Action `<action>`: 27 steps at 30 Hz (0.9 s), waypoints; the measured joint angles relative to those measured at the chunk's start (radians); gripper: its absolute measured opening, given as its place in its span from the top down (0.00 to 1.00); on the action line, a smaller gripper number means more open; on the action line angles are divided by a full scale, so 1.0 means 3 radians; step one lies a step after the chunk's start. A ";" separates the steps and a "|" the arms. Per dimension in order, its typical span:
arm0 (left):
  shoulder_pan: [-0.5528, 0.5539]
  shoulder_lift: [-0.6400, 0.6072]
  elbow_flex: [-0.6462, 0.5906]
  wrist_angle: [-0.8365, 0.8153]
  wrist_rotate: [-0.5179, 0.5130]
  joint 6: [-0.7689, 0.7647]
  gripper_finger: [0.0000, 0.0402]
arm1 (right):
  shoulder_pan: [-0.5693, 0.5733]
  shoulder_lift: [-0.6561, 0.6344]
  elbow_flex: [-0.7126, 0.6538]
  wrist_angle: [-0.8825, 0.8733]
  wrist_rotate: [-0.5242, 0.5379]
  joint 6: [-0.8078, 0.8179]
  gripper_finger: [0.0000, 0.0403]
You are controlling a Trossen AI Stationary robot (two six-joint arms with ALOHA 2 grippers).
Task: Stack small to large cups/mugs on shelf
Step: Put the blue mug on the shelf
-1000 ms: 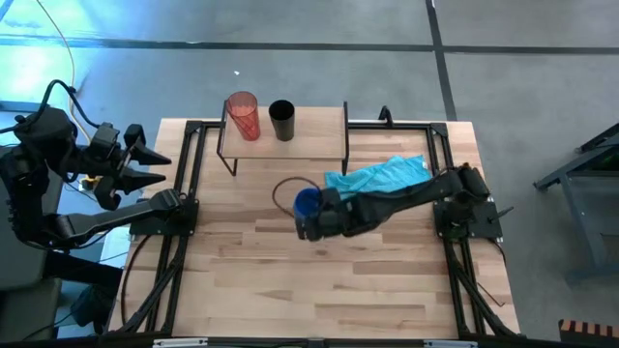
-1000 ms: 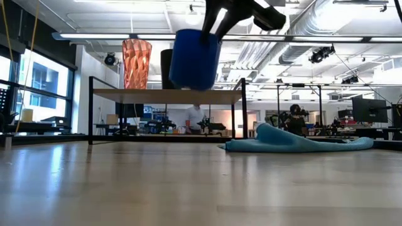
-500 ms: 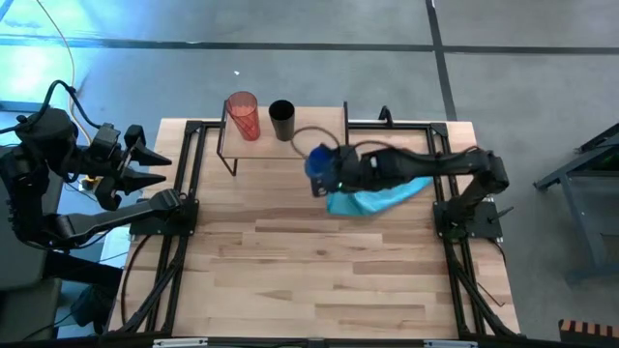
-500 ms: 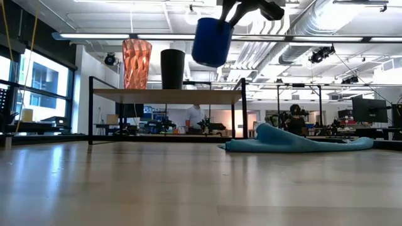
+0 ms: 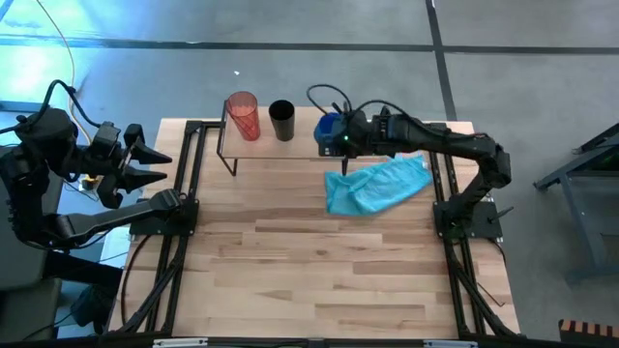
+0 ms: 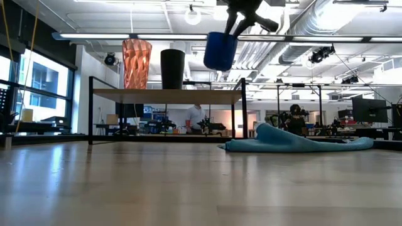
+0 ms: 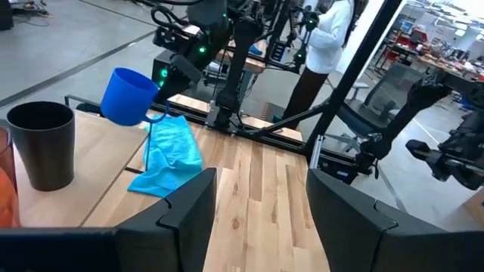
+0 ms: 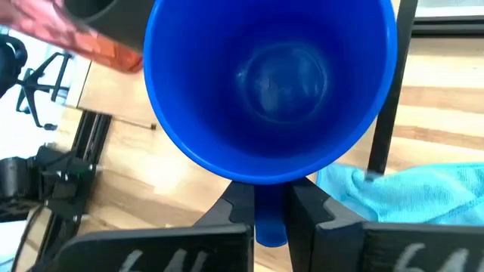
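Your right gripper (image 8: 257,208) is pinching the blue mug (image 5: 330,129) by its handle, fingers closed tight on it, and is holding it in the air, tilted, above the right end of the shelf (image 5: 308,137). The mug is not touching the board. The orange tumbler (image 5: 243,115) and the black cup (image 5: 281,120) are standing upright side by side on the shelf's left part. Your left gripper (image 7: 255,208) is waiting with fingers about half open off the table's left edge. The blue cloth (image 5: 377,184) is lying on the table (image 5: 309,280) right of the shelf.
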 joint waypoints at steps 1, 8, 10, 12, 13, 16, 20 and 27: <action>-0.0001 0.0000 0.0000 0.0000 0.0001 -0.0002 0.52 | -0.0033 0.0001 0.0000 0.0024 -0.0008 -0.0014 0.97; -0.0001 0.0000 0.0000 0.0004 -0.0088 -0.0032 0.52 | -0.0260 0.0001 0.0000 0.0299 -0.0130 -0.0171 0.97; 0.0000 0.0000 0.0000 0.0006 -0.0089 -0.0046 0.52 | -0.0317 0.0001 0.0000 0.0328 -0.0131 -0.0201 0.97; 0.0000 0.0000 0.0000 0.0008 -0.0115 -0.0059 0.52 | -0.0377 0.0003 0.0000 0.0358 -0.0143 -0.0231 0.97; 0.0000 0.0000 0.0000 0.0008 -0.0125 -0.0059 0.52 | -0.0410 0.0003 0.0000 0.0372 -0.0179 -0.0240 0.97; 0.0000 0.0000 0.0000 0.0008 -0.0160 -0.0060 0.52 | -0.0505 0.0050 0.0003 0.0420 -0.0303 -0.0292 0.97; -0.0001 0.0000 0.0000 0.0008 -0.0193 -0.0060 0.52 | -0.0584 0.0130 0.0003 0.0508 -0.0396 -0.0352 0.97; -0.0001 0.0000 0.0001 0.0007 -0.0202 -0.0116 0.52 | -0.0683 0.0271 0.0003 0.0545 -0.0606 -0.0397 0.97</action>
